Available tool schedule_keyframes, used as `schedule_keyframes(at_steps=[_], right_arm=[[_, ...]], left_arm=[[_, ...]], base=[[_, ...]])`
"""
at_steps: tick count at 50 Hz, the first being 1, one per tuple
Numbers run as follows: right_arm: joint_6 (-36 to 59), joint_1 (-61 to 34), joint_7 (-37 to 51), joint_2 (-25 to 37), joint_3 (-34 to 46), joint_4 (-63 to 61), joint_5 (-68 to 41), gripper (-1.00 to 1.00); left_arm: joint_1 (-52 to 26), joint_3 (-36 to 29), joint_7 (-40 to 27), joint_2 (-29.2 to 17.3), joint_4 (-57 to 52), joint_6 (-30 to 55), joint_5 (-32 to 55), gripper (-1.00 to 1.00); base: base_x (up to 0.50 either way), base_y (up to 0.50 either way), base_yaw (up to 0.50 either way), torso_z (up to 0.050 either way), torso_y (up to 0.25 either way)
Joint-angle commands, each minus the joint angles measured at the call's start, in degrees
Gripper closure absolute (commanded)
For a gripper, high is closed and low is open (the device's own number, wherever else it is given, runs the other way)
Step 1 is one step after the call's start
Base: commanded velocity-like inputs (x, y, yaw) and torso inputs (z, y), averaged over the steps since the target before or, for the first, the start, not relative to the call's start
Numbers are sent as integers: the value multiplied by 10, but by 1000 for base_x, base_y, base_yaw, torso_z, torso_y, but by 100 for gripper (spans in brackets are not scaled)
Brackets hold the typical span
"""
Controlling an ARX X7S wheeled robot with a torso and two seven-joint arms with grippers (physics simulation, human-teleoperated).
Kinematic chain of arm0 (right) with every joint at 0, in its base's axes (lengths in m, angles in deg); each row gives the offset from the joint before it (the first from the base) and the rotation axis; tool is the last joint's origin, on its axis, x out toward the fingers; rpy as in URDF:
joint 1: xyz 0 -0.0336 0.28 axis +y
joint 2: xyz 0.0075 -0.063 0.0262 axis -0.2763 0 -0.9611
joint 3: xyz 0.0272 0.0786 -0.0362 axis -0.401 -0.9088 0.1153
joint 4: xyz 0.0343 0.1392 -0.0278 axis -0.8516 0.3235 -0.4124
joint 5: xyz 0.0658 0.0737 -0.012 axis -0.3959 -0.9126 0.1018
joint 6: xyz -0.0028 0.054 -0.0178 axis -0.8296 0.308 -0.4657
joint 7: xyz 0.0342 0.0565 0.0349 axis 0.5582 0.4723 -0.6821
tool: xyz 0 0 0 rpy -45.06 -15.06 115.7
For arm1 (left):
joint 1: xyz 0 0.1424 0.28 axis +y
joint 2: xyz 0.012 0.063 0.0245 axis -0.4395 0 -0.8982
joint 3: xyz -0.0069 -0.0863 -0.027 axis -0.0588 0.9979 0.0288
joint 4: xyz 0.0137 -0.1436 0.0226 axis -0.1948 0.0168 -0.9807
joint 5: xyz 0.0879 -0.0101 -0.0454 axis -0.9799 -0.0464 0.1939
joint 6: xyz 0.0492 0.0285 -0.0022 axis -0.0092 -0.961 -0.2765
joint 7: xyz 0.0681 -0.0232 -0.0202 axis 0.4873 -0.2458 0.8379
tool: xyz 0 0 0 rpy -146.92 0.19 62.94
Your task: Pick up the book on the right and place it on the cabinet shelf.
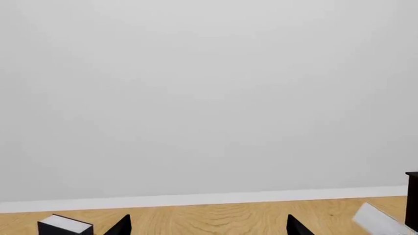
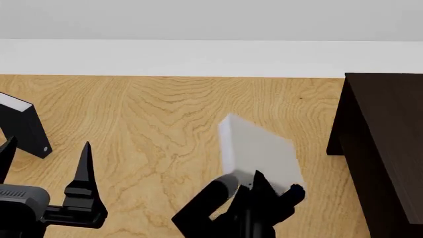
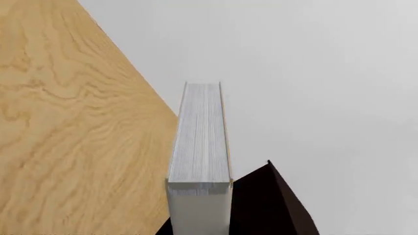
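The right gripper (image 2: 264,191) clamps the grey book (image 2: 259,148), lifted above the wooden table (image 2: 152,124), cabinet (image 2: 387,139) at three o'clock. The left gripper (image 2: 43,163) gapes empty; black book (image 2: 23,129) at nine o'clock.

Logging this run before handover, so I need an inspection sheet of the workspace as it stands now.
Surface: wooden table, light oak grain.
Job's things: grey book held tilted above the table in the right gripper; cabinet at the right, nothing on its visible top.
Clutter: black book standing at the left.
Grippers: right shut on the book; left gripper open, empty, low over the table.
Cables: nothing seen.
Surroundings: plain light wall behind the table.
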Motion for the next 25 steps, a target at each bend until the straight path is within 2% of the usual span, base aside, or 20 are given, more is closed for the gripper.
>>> schedule_keyframes(at_steps=[1, 25], right_arm=[[37, -20, 46, -8, 41, 34, 111, 100], [37, -13, 68, -10, 64, 115, 139, 100]], left_arm=[[-1, -1, -1, -1, 3, -3, 1, -100], [-1, -5, -3, -4, 5, -8, 4, -100]], base=[[0, 0, 0, 0, 0], [0, 0, 0, 0, 2]])
